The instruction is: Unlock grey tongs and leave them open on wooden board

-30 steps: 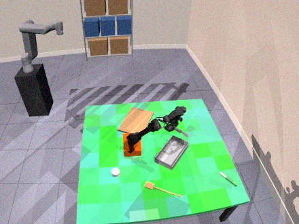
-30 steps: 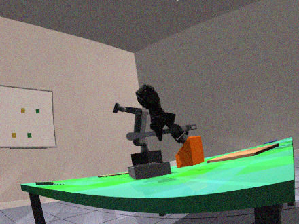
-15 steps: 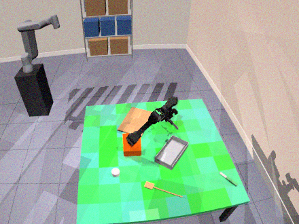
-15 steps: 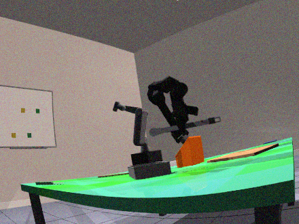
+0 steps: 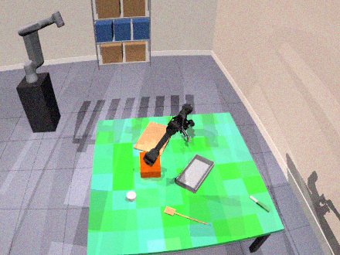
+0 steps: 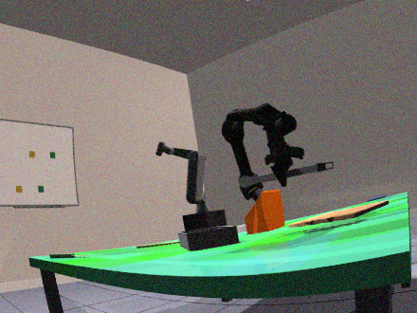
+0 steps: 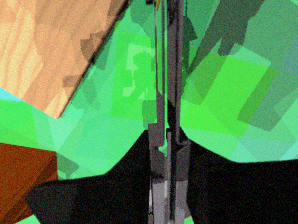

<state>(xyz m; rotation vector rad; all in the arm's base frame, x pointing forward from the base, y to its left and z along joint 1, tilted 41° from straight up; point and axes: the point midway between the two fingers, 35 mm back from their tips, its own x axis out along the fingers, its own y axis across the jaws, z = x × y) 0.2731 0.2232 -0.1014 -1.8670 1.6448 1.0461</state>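
Note:
My gripper [image 5: 185, 130] [image 6: 282, 176] [image 7: 157, 133] is shut on the grey tongs [image 5: 188, 136] [image 6: 308, 169] [image 7: 170, 75] and holds them in the air above the green table. In the exterior view the tongs lie close to level, sticking out to both sides of the fingers. In the wrist view their two arms run close together. The wooden board [image 5: 152, 135] [image 6: 341, 214] [image 7: 45, 45] lies flat just left of the gripper. The roasting tin [image 5: 195, 171] [image 6: 208, 237] stands empty nearer the table's front.
The arm's orange base block [image 5: 151, 170] [image 6: 265, 211] [image 7: 20, 170] stands between board and tin. A white cup [image 5: 131, 195], a wooden spatula [image 5: 185, 215] and a green-handled knife [image 5: 260, 203] lie near the front. A second arm on a pedestal [image 5: 35, 77] stands off the table.

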